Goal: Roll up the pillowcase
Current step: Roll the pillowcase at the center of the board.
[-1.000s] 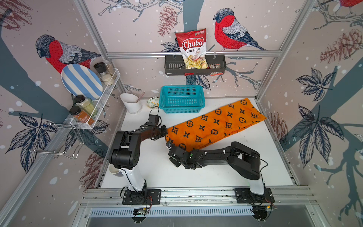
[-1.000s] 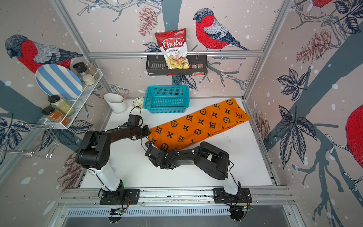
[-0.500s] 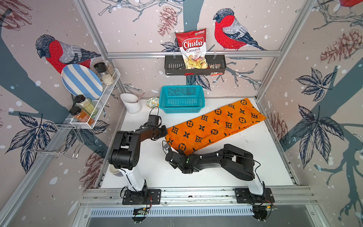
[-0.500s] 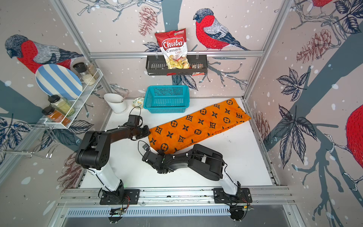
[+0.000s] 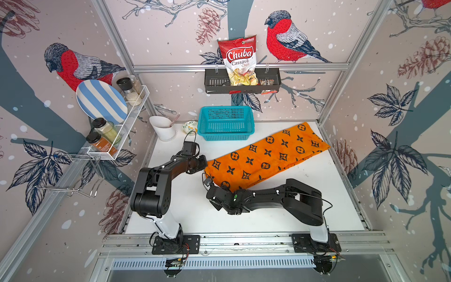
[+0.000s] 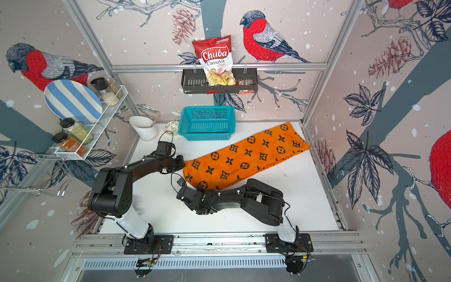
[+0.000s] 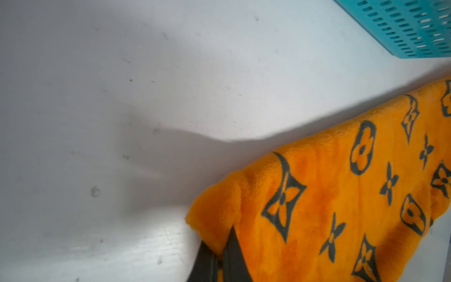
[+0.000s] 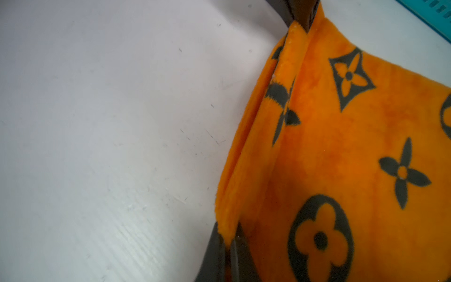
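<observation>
Right claw [image 8: 229,246] has closed on the pillowcase [image 5: 266,156] corner, arm [image 5: 273,199] stretched low.

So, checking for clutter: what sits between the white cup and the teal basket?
A small flowered dish lies between the white cup and the teal basket; both top views show it.

Black left arm [image 5: 168,171], black right arm [image 5: 292,202], white base links [image 5: 168,224], green wrist dot [image 5: 235,196], bolted base plates [image 5: 175,244]
</observation>
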`<state>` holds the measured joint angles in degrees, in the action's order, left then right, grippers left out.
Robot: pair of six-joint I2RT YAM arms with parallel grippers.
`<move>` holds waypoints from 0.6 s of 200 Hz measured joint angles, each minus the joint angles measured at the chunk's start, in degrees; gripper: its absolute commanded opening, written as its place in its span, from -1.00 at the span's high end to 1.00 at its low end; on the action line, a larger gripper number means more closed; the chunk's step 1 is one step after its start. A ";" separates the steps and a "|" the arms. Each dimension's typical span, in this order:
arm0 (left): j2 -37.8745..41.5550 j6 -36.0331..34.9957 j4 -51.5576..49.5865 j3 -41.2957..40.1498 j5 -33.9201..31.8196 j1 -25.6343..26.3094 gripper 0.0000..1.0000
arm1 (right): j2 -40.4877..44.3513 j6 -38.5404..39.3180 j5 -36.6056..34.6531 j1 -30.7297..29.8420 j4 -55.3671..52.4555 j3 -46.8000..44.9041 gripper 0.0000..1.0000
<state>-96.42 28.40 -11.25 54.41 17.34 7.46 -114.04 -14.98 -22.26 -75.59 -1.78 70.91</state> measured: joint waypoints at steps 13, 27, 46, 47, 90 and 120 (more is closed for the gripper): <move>0.33 0.68 -0.07 0.76 0.98 -0.04 1.00 | 1.79 -0.72 -0.07 0.63 0.00 -0.72 1.00; 0.50 1.95 -0.02 1.29 2.51 -0.04 1.00 | 3.13 -1.68 -0.50 1.07 -0.11 -1.51 1.00; 0.52 4.59 0.35 1.79 4.79 0.22 1.00 | 4.92 -2.45 -1.38 1.44 -0.44 -2.93 1.00; 0.52 4.70 0.37 1.81 4.87 0.24 1.00 | 4.98 -2.56 -1.40 1.44 -0.44 -3.02 1.00; -0.39 9.27 4.63 2.14 8.50 2.25 1.00 | 8.17 -4.55 -3.17 2.99 -1.14 -6.47 1.00; -3.13 11.52 7.41 2.19 9.86 3.65 1.00 | 9.01 -4.90 -4.17 3.48 -1.79 -8.31 1.00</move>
<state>-99.55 39.92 -3.84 56.60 27.20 11.11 -105.03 -19.88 -26.44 -72.12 -3.57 62.61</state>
